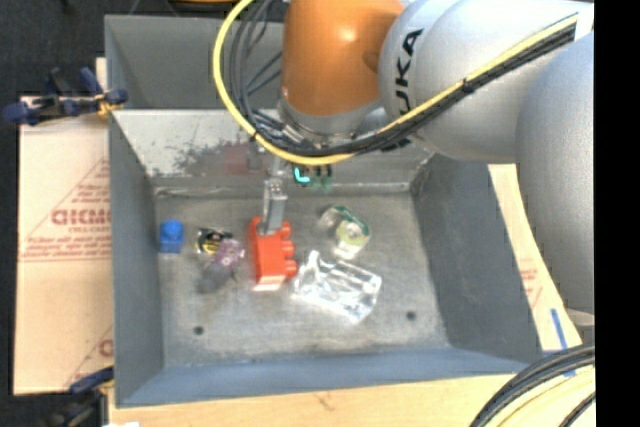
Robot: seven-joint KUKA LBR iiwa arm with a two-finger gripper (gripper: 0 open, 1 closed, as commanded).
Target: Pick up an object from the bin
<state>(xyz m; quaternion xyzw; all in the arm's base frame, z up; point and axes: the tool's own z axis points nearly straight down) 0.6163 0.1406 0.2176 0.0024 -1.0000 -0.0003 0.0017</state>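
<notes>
Grey bin (130, 245): red block (272, 257) mid-floor, just below gripper (273, 213).

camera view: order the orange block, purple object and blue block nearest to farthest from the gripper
1. orange block, just under the gripper, centre.
2. purple object, to the view's left of it.
3. blue block, far left.

- grey metal bin (130, 245), floor flecked with dark scuffs
- orange-red plastic block (272, 257)
- small blue plastic cube (171, 236)
- clear, glinting plastic packet (338, 287)
- pale green, see-through round piece (346, 229)
- purple-grey lump (222, 258)
- glossy orange domed wrist cover (330, 40)
- yellow cable (216, 55)
</notes>
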